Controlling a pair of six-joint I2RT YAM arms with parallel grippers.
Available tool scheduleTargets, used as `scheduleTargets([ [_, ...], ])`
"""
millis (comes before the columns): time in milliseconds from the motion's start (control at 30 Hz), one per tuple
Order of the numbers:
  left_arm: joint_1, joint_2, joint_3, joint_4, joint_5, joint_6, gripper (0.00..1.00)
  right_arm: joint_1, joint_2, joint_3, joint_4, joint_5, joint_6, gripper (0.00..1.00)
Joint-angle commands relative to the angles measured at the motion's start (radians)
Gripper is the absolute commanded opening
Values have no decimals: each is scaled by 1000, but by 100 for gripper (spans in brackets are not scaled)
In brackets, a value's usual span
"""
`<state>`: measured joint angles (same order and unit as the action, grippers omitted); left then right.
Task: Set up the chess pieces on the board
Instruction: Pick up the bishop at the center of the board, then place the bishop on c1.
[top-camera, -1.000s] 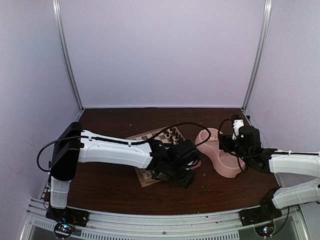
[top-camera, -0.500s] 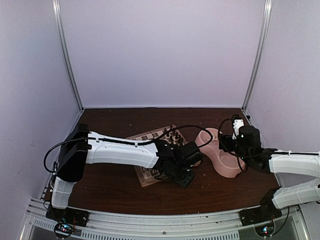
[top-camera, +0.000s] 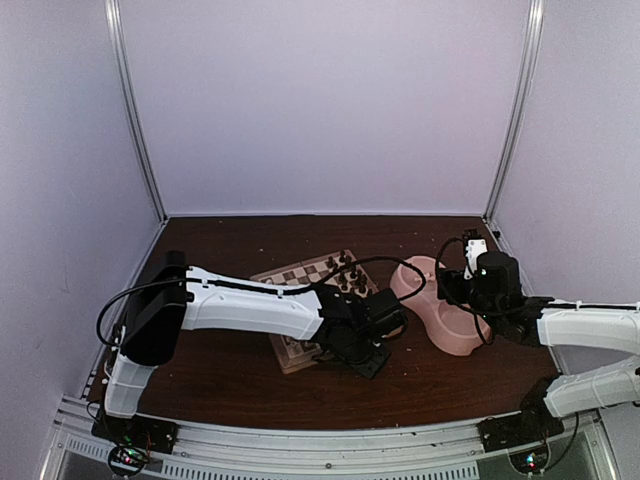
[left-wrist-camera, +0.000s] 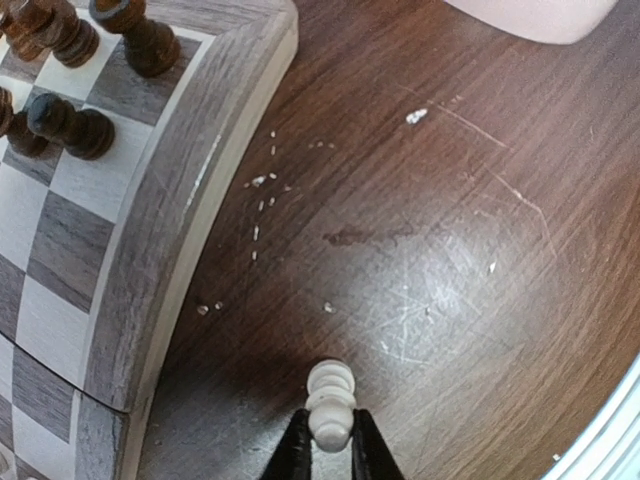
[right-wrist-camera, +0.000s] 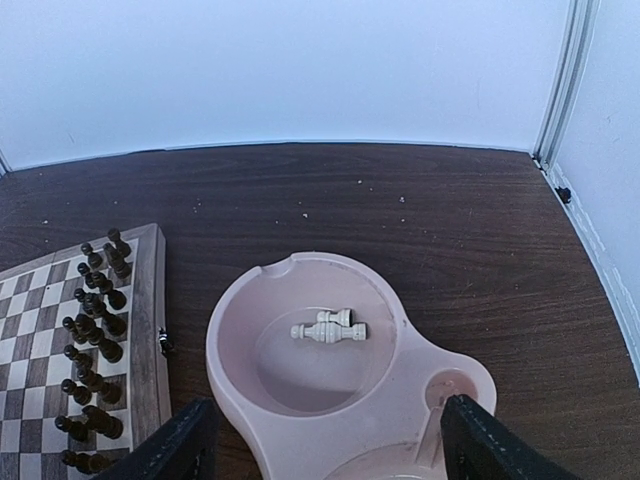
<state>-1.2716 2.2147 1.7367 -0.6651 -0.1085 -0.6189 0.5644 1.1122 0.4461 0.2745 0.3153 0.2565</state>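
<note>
My left gripper (left-wrist-camera: 330, 447) is shut on a small cream-white pawn (left-wrist-camera: 330, 395), held over the bare table just off the right border of the board (left-wrist-camera: 160, 210). Dark pieces (left-wrist-camera: 75, 130) stand along the board's right side. In the top view the left gripper (top-camera: 367, 356) is at the board's (top-camera: 292, 276) near right corner. My right gripper (right-wrist-camera: 335, 450) is open and empty above the pink double bowl (right-wrist-camera: 228, 320), with two cream pieces (right-wrist-camera: 330, 328) lying in its far well.
The pink bowl (top-camera: 404, 278) sits right of the board. Rows of dark pieces (right-wrist-camera: 95, 320) line the board's (right-wrist-camera: 148, 330) right side. White crumbs (left-wrist-camera: 262, 200) dot the dark wooden table. The table's near metal edge (left-wrist-camera: 610, 410) is close.
The left arm's elbow and upper link have swung right, and its gripper has lowered slightly at the board's near right corner. The right arm has not moved.
</note>
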Motion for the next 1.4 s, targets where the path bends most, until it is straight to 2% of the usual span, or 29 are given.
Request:
scheduleTargets([
  [0, -1, 10, 43, -3, 6, 11, 5, -3, 8, 11, 10, 14, -13, 80],
  [200, 0, -59, 28, -21, -11, 10, 1, -3, 21, 23, -3, 13, -16, 80],
  [400, 40, -254, -85, -67, -78, 7, 0, -4, 29, 28, -8, 2, -16, 80],
  [467, 83, -349, -153, -81, -108, 10, 0, -3, 31, 31, -12, 1, -17, 80],
  [700, 325, -675, -435, -64, -28, 12, 0, -3, 29, 30, -14, 1, -22, 80],
  [833, 457, -778, -534, -61, 20, 27, 0, -3, 29, 30, -14, 5, -23, 80],
  [1033, 580, -788, -616, -12, 60, 57, 0, -3, 35, 34, -15, 3, -25, 80],
  [1367, 627, -622, -624, 114, 53, 112, 0, -3, 38, 37, -18, -4, -22, 80],
])
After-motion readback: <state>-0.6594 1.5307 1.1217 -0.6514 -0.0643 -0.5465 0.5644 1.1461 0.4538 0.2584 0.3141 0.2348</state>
